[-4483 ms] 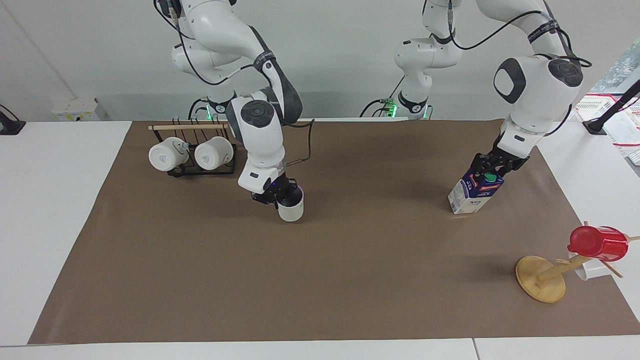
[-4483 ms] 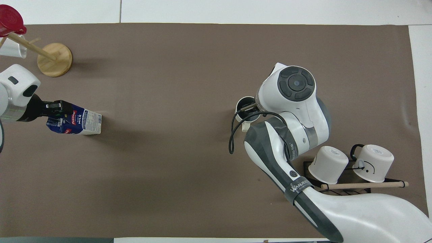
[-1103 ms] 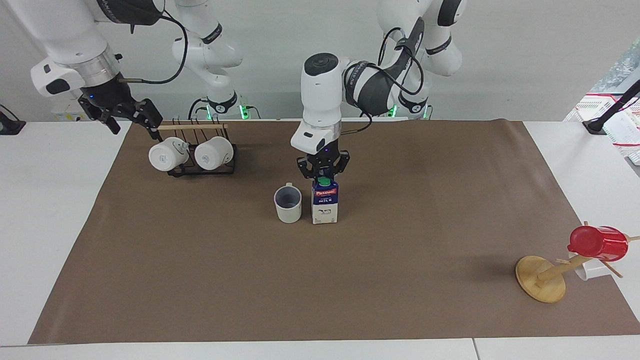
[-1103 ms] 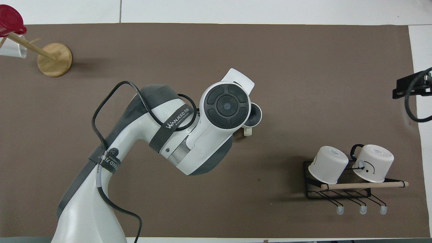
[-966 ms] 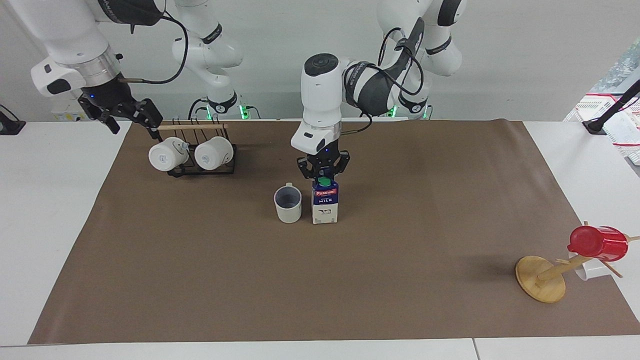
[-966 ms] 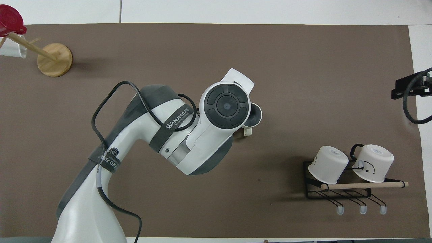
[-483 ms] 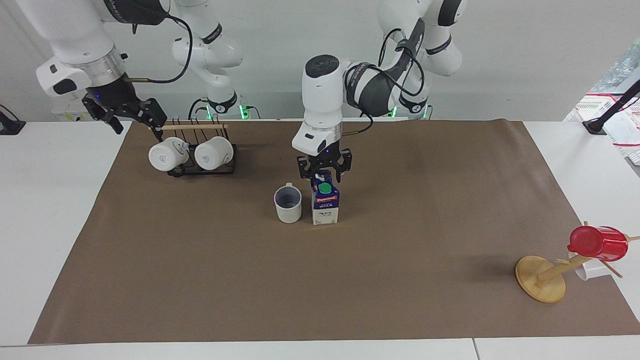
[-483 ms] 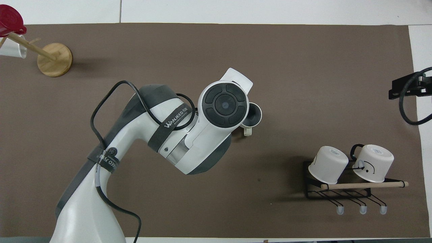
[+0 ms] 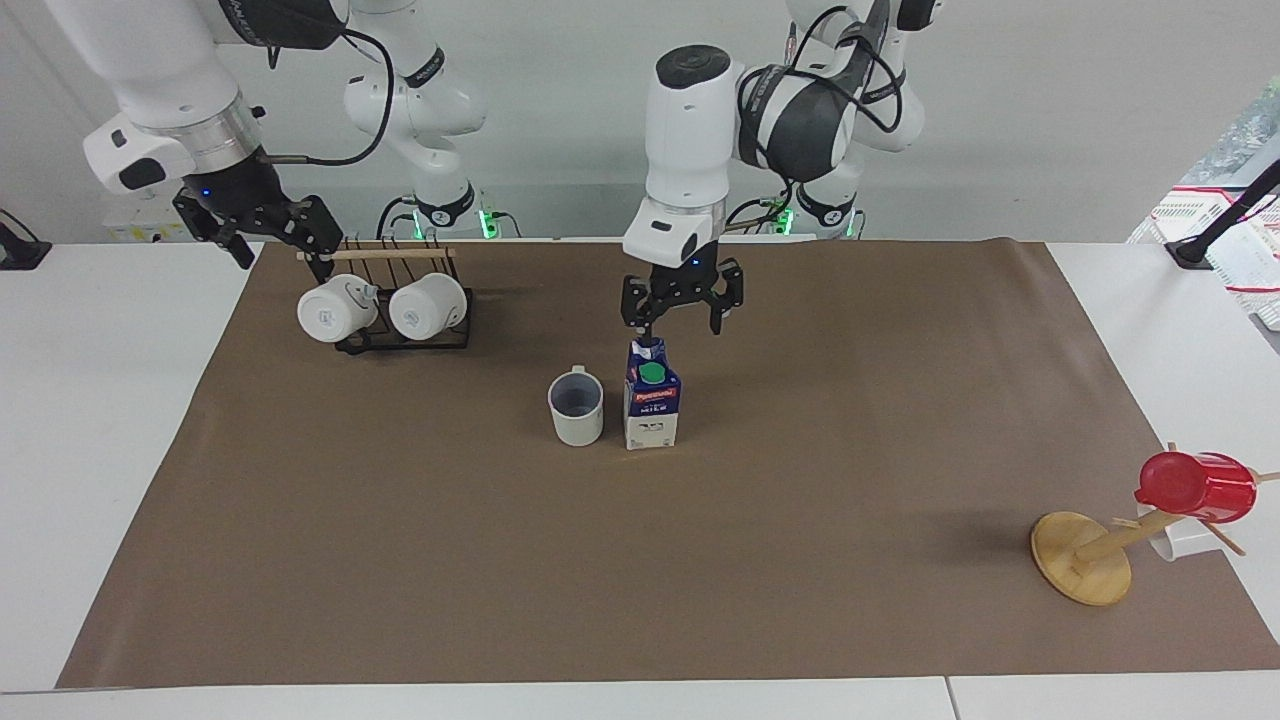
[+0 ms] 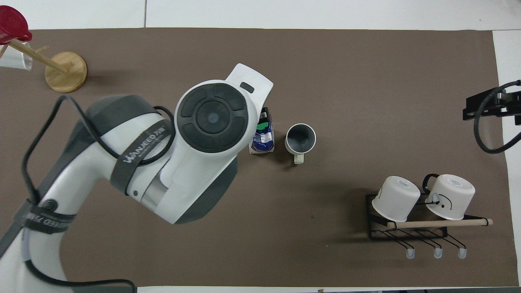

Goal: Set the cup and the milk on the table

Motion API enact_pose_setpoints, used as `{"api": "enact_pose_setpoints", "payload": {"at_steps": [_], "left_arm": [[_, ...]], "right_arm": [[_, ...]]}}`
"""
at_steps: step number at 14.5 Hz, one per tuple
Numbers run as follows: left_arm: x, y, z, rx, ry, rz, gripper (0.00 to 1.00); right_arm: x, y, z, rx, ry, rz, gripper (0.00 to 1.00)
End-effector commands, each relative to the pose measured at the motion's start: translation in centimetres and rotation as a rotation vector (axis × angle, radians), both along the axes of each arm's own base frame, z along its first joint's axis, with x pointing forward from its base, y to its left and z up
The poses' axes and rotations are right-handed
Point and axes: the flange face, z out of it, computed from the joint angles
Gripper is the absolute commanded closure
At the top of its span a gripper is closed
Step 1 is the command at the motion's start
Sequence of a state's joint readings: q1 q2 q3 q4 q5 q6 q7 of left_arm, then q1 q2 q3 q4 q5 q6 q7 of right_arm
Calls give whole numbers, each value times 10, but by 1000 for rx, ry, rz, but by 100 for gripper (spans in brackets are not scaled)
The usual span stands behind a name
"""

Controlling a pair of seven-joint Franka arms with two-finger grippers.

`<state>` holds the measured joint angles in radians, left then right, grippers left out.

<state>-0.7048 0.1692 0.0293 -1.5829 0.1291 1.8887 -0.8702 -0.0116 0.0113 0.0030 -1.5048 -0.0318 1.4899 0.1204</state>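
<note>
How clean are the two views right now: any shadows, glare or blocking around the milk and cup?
Facing view: even light, no glare; milk and cup stand unobstructed under the open left pincer. Overhead view: the left arm's wrist hides part of the milk; the cup shows fully, with a soft shadow beside it on the brown sheet.

Cup (image 9: 576, 407) just beside milk (image 9: 651, 408), both upright on table (image 9: 800, 560).

Facing view set high at the bench's (image 9: 120, 420) 6 o'clock edge, aimed toward the arms at 12; overhead view steeply down from above the arms; both sharing the brown sheet (image 10: 366, 81).
</note>
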Motion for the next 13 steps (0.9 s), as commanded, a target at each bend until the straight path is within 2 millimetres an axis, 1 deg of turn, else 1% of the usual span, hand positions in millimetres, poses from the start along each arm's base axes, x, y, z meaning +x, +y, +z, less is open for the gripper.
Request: {"api": "enact_pose_setpoints", "payload": {"at_steps": [1, 3, 4, 7, 8, 9, 11, 13], "left_arm": [[-1, 68, 8, -16, 38, -14, 0], [21, 113, 15, -55, 66, -56, 0], [30, 132, 17, -64, 69, -70, 0], [51, 190, 24, -48, 81, -90, 0], [57, 213, 29, -53, 97, -108, 0], [61, 229, 40, -49, 97, -147, 0], [67, 271, 62, -42, 104, -152, 0], [66, 292, 73, -34, 122, -168, 0]], "right_arm": [[-3, 0, -1, -6, 16, 7, 0], [-5, -1, -5, -6, 25, 6, 0], [-6, -1, -6, -4, 26, 6, 0], [-9, -2, -10, -6, 34, 6, 0], [-9, -2, -10, -6, 34, 7, 0], [-8, -2, -9, -6, 24, 9, 0], [-7, -2, -10, -6, 19, 9, 0], [-7, -2, -10, -5, 19, 3, 0]]}}
